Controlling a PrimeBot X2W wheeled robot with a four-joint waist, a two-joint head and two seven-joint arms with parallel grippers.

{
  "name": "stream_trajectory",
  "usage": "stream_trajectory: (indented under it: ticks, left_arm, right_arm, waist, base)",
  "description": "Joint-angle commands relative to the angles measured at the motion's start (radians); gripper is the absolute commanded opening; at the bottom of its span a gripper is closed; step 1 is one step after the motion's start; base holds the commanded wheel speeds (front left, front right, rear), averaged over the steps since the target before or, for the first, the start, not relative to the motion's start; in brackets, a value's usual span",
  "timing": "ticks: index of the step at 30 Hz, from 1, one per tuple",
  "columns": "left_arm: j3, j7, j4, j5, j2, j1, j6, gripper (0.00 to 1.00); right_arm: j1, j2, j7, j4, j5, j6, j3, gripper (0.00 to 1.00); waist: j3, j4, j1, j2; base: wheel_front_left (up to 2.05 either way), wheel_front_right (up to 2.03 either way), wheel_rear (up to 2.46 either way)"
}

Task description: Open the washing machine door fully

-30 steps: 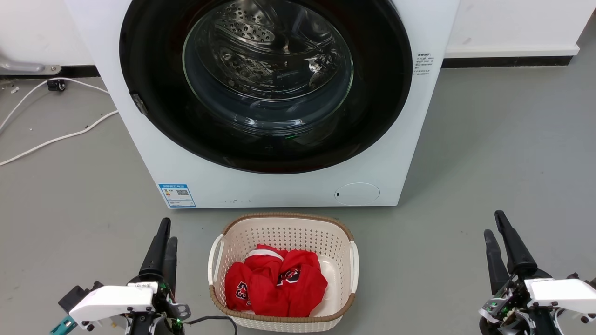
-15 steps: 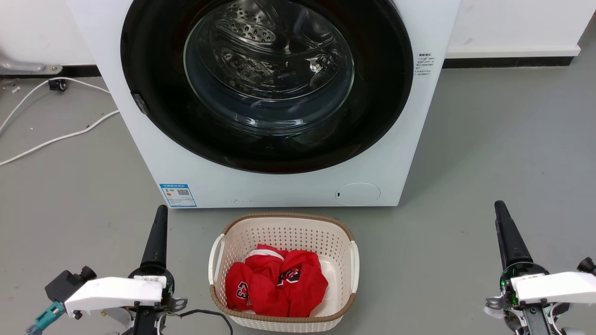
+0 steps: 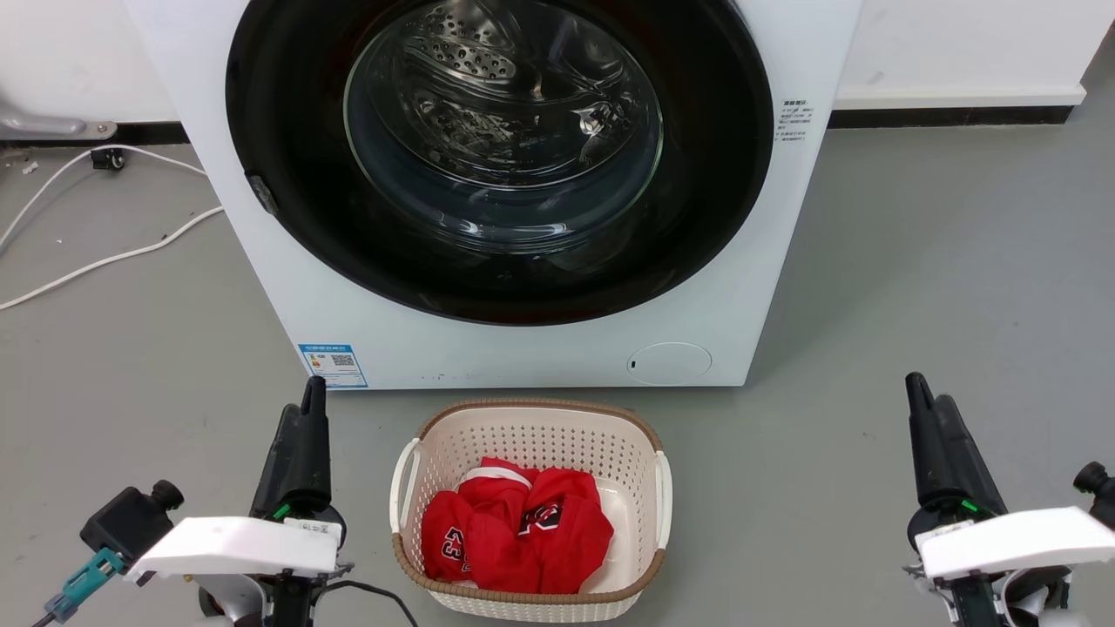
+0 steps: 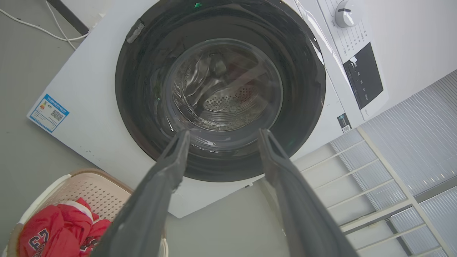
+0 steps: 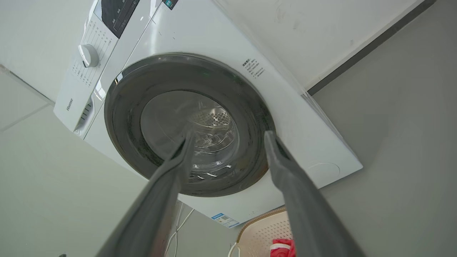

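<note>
The washing machine (image 3: 523, 353) is a white box straight ahead on the floor. Its door (image 3: 503, 148), a glossy black disc with a clear glass centre, lies flush against the front; the steel drum shows through the glass. My left gripper (image 3: 310, 396) hovers low at the left, short of the machine, and my right gripper (image 3: 916, 390) at the right. In the left wrist view the left gripper (image 4: 224, 132) is open and empty, aimed at the door (image 4: 221, 89). The right gripper (image 5: 229, 135) is likewise open, aimed at the door (image 5: 189, 125).
A cream laundry basket (image 3: 409, 470) holding red clothes (image 3: 518, 531) stands on the floor right before the machine, between my arms. White cables (image 3: 104, 257) trail over the grey floor at the left. A wall runs behind the machine.
Both grippers have rolled about their wrists and have risen a little. The door has not moved.
</note>
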Motion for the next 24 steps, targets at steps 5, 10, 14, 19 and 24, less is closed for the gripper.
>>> stream_trajectory:
  ticks: [5,10,14,19,24]
  left_arm:
    - [-0.003,-0.023,-0.024,0.124,0.009,0.004,-0.002,1.00]
    - [-0.006,-0.039,-0.023,0.212,0.009,0.011,-0.003,1.00]
    - [-0.014,-0.050,-0.021,0.278,0.012,0.015,-0.003,1.00]
    - [-0.020,-0.065,-0.017,0.353,0.017,0.018,-0.003,1.00]
    - [-0.023,-0.078,-0.013,0.422,0.020,0.021,-0.003,1.00]
  right_arm:
    - [0.006,0.001,-0.023,-0.003,-0.116,0.000,0.003,1.00]
    - [0.007,0.001,-0.038,0.005,-0.189,0.000,0.004,1.00]
    - [0.008,0.002,-0.046,0.010,-0.247,0.000,0.006,1.00]
    - [0.010,0.003,-0.052,0.007,-0.315,0.000,0.008,1.00]
    - [0.015,0.003,-0.057,0.002,-0.376,0.000,0.012,1.00]
  waist:
    - [-0.001,0.000,0.0000,0.0000]
    - [-0.002,0.001,0.0000,0.0000]
    - [-0.003,0.001,0.0000,0.0000]
    - [-0.003,0.001,0.0000,0.0000]
    - [-0.004,0.001,0.0000,0.0000]
  base:
    - [0.00,0.00,0.00]
    - [0.00,0.00,0.00]
    - [0.00,0.00,0.00]
    - [0.00,0.00,0.00]
    - [0.00,0.00,0.00]
